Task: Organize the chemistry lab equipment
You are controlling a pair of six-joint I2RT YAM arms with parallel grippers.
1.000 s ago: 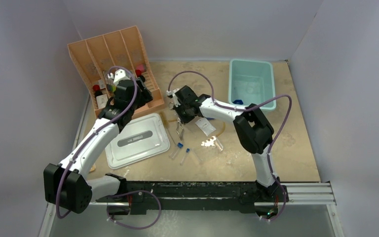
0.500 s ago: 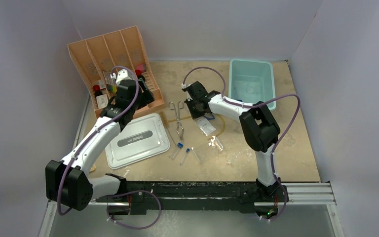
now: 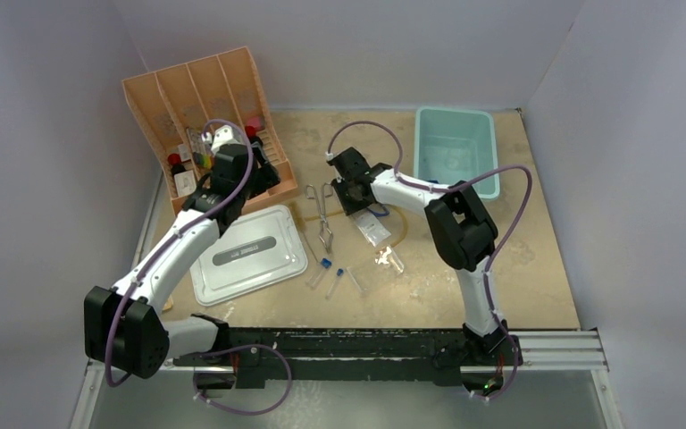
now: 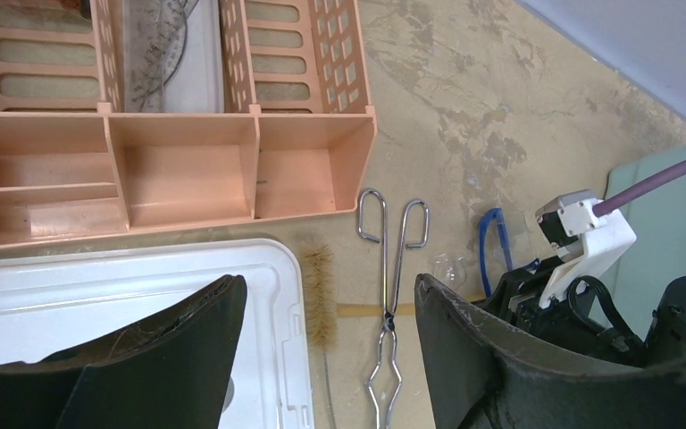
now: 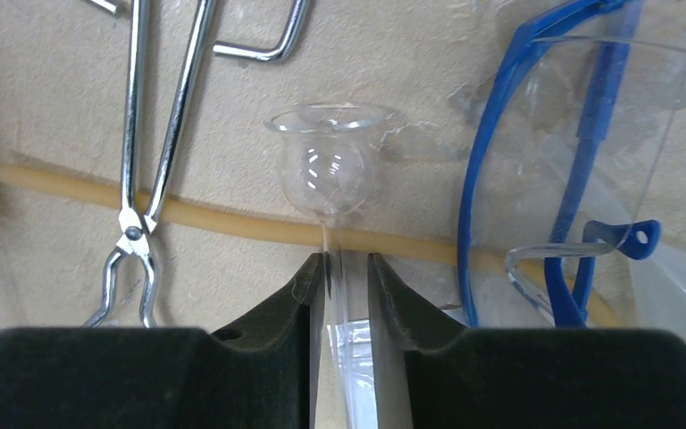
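On the left, the orange organizer (image 3: 198,98) stands at the desk's (image 3: 518,268) far corner. A clear protractor (image 4: 156,54) lies in one of its slots, but its markings cannot be read. Small bottles are seen in the near compartments; their labels are too small to tell.

The left gripper (image 4: 326,286) is held above the organizer's near edge, its fingers spread wide and nothing between them. Below it lies the grey lid (image 3: 248,255), whose dark central label carries writing that cannot be made out. A bristle brush (image 4: 319,286) lies just beside the lid's right edge.

Next come the forceps (image 4: 391,295), flat on the desk with the ring handles toward the far wall and crossed over the tan tube (image 5: 232,223). Two blue-capped test tubes (image 3: 326,268) lie nearer the arms' bases.

The right gripper (image 5: 339,268) is set low over the desk. Its fingers are parted by a narrow gap, and the stem of a small glass funnel (image 5: 326,165) runs between them, close to one finger. The funnel's bulb rests over the tube.

Just right of the funnel lie the goggles (image 5: 572,179), and near them a clear packet (image 3: 372,228). A teal bin (image 3: 455,152) stands at the far right.
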